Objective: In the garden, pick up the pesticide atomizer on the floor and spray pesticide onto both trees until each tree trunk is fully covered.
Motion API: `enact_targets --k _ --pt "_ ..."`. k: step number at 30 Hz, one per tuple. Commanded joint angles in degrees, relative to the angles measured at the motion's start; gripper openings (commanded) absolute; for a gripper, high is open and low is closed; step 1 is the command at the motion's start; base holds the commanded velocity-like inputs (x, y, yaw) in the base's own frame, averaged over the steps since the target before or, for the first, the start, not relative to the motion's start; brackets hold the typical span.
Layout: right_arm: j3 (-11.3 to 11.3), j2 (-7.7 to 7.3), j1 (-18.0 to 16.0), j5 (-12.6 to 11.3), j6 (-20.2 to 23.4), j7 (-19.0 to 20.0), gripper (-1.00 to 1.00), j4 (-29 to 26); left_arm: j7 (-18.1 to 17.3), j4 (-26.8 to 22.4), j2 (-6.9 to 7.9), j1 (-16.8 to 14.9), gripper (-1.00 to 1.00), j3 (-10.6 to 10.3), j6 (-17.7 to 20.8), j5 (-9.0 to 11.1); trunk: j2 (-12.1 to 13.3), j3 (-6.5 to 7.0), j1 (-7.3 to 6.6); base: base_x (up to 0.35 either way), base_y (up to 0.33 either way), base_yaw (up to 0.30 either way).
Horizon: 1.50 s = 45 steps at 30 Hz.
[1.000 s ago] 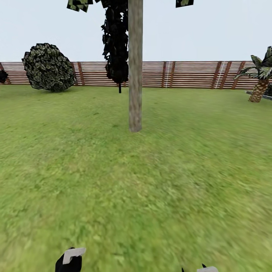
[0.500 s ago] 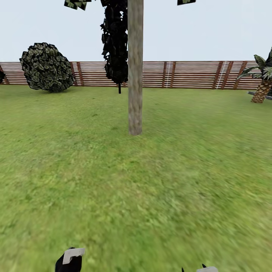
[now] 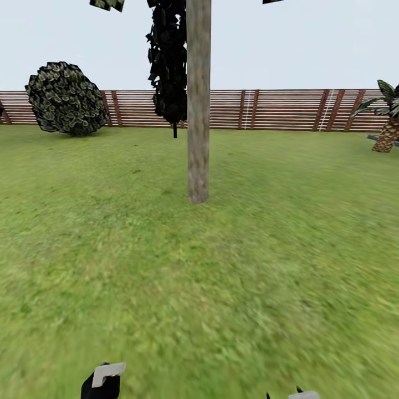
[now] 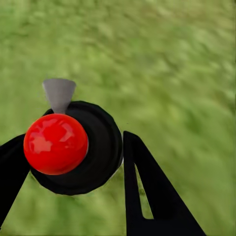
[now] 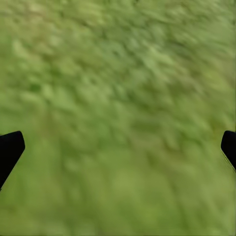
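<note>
In the left wrist view my left gripper (image 4: 73,142) is shut on the pesticide atomizer (image 4: 98,152), a dark round bottle with a shiny red top (image 4: 55,143) and a grey nozzle (image 4: 59,93). The atomizer (image 3: 102,381) also peeks in at the bottom edge of the head view. One tree trunk (image 3: 198,111), thick and pale grey-brown, rises straight ahead from the lawn, some way beyond the arms. Bits of its leaves (image 3: 105,4) show at the top. My right gripper (image 5: 118,142) is open over bare grass, and its tip (image 3: 299,394) shows low in the head view.
Green lawn (image 3: 249,266) stretches all around. A brown slat fence (image 3: 266,110) closes the back. A round dark bush (image 3: 66,98) stands far left, a black cone-shaped tree (image 3: 169,66) behind the trunk, and a palm-like plant (image 3: 388,124) far right.
The whole head view has shifted: the camera has rolled forward, so the trunk looks closer with its base lower in the picture. The grippers hold the same pose.
</note>
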Motion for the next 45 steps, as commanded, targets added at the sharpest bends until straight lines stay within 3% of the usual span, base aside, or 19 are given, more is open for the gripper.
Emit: enact_targets --k 1,45 --pt "0.0 0.0 0.0 0.0 0.0 0.01 1.0 0.0 -0.04 -0.01 0.0 0.0 -1.0 0.01 0.0 0.0 0.0 0.0 0.0 0.338 0.0 0.0" --pt "-0.41 -0.07 0.0 -0.26 0.0 -0.18 1.0 0.05 -0.38 -0.44 0.59 0.7 -1.0 0.1 0.13 0.4 0.0 0.0 0.0 0.338 0.0 0.0"
